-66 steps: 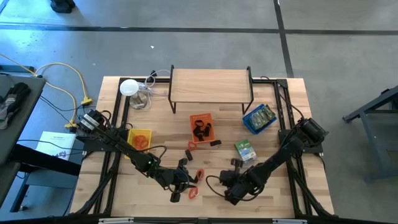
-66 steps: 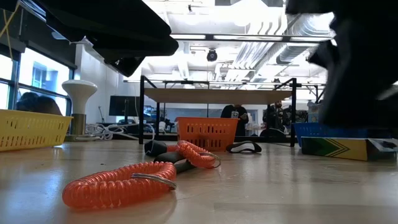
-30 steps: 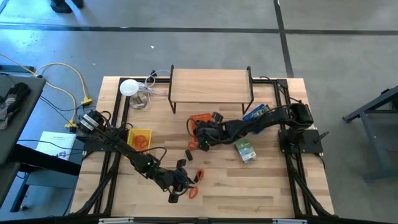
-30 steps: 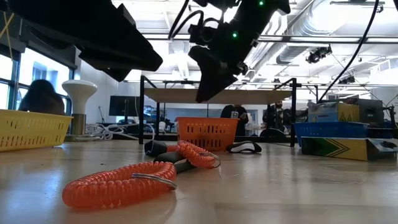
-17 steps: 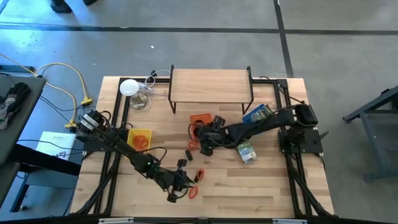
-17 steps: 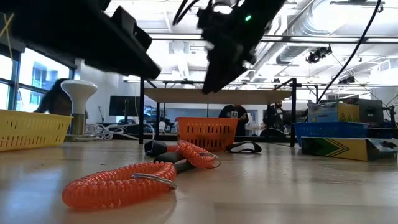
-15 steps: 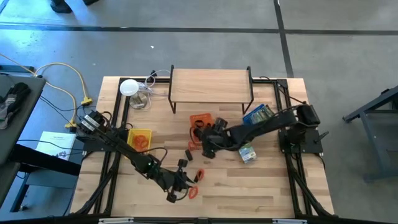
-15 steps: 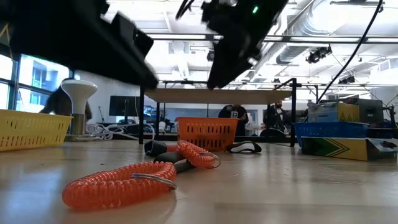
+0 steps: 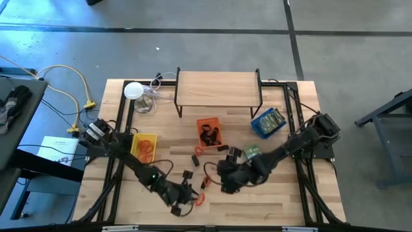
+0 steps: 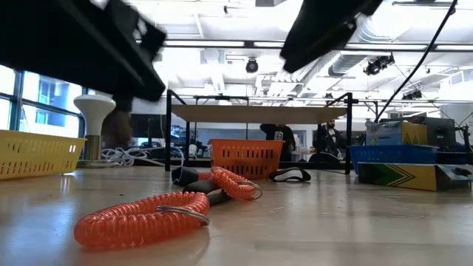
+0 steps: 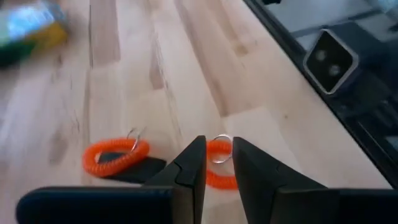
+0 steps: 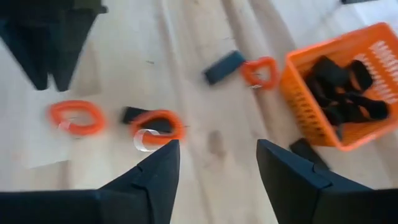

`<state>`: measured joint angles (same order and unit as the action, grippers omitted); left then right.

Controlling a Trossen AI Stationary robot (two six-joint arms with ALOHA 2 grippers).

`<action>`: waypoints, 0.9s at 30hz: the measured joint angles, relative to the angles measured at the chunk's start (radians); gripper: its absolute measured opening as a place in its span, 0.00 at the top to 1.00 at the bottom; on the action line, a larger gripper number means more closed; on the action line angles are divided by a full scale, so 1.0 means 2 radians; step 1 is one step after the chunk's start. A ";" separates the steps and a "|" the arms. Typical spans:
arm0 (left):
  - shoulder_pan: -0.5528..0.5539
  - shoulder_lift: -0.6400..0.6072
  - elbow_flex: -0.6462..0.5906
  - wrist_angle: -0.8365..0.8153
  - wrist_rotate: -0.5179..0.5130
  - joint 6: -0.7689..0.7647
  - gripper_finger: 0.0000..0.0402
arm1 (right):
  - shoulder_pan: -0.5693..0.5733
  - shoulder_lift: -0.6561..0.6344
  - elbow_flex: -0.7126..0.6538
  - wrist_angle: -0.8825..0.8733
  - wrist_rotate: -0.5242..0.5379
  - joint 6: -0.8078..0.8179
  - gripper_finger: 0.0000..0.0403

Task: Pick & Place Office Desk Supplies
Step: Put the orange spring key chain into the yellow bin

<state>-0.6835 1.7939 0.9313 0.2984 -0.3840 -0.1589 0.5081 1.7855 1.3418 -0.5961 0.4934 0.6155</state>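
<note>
Coils (image 12: 157, 124) lie loose on wood just ahead of right gripper (image 12: 217, 165), jaws wide and empty; to grip well, centre over one loop, descend straight; left gripper (image 11: 217, 163), narrow and empty, hovers above others.

No text, label, brand, number or sign can be read in any view. The white sheet (image 9: 59, 149) lying beside the table carries dark print — too small to make out. The green packet (image 9: 252, 152) on the table and the green-and-yellow box (image 10: 403, 176) seen from table height show only coloured patterns — no legible wording.
</note>
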 joint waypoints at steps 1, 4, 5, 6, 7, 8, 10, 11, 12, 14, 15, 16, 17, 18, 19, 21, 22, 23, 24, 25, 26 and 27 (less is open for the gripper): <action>-0.007 0.000 0.013 -0.024 -0.016 0.009 0.82 | 0.007 0.000 0.000 0.004 0.001 0.006 0.51; -0.028 0.000 0.072 -0.155 -0.062 0.003 0.82 | 0.026 0.000 0.000 0.006 0.002 0.029 0.52; -0.032 0.000 0.093 -0.196 -0.065 -0.012 0.82 | 0.032 0.000 0.000 0.007 0.002 0.036 0.52; -0.034 0.000 0.109 -0.226 -0.065 -0.030 0.82 | 0.037 0.000 0.000 0.007 0.002 0.043 0.53; -0.035 0.000 0.121 -0.248 -0.066 -0.048 0.82 | 0.042 0.000 0.000 0.006 0.002 0.048 0.53; -0.036 0.000 0.129 -0.263 -0.068 -0.062 0.82 | 0.047 0.000 0.000 0.006 0.002 0.052 0.54; -0.037 0.000 0.132 -0.267 -0.068 -0.072 0.82 | 0.055 0.000 0.000 0.007 0.002 0.063 0.55; -0.037 0.000 0.132 -0.267 -0.068 -0.072 0.82 | 0.058 0.000 0.000 0.007 0.002 0.067 0.55; -0.037 0.003 0.133 -0.264 -0.069 -0.072 0.82 | 0.061 0.000 0.000 0.006 0.002 0.072 0.56; -0.037 0.015 0.133 -0.256 -0.084 -0.073 0.82 | 0.068 0.000 0.000 0.011 0.002 0.083 0.56; -0.038 0.022 0.133 -0.252 -0.091 -0.073 0.82 | 0.070 0.002 0.000 0.019 0.002 0.089 0.56; -0.039 0.029 0.133 -0.242 -0.091 -0.072 0.82 | 0.072 0.006 0.000 0.030 0.001 0.092 0.56; -0.039 0.036 0.133 -0.232 -0.091 -0.071 0.82 | 0.075 0.009 0.000 0.041 -0.001 0.091 0.56; -0.039 0.043 0.133 -0.222 -0.092 -0.070 0.82 | 0.077 0.011 0.000 0.049 -0.001 0.085 0.56; -0.039 0.050 0.133 -0.213 -0.092 -0.069 0.82 | 0.078 0.011 -0.001 0.056 -0.002 0.080 0.56; -0.040 0.061 0.133 -0.204 -0.092 -0.074 0.81 | 0.081 0.011 0.000 0.071 -0.001 0.072 0.56; -0.041 0.066 0.133 -0.203 -0.092 -0.080 0.80 | 0.081 0.011 0.000 0.073 -0.001 0.072 0.56; -0.042 0.067 0.133 -0.198 -0.092 -0.089 0.78 | 0.081 0.011 0.000 0.072 -0.001 0.072 0.57; -0.043 0.068 0.133 -0.195 -0.094 -0.098 0.76 | 0.081 0.011 0.000 0.074 0.000 0.073 0.57; -0.045 0.068 0.133 -0.193 -0.097 -0.106 0.73 | 0.082 0.011 0.000 0.078 0.001 0.073 0.57; -0.047 0.068 0.133 -0.191 -0.099 -0.107 0.71 | 0.083 0.011 0.000 0.083 0.002 0.073 0.57; -0.049 0.068 0.133 -0.190 -0.103 -0.107 0.68 | 0.084 0.011 0.000 0.085 0.002 0.074 0.57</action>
<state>-0.7812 1.9293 1.1969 -0.0822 -0.5892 -0.3730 0.6766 1.8072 1.3418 -0.4256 0.4984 0.7628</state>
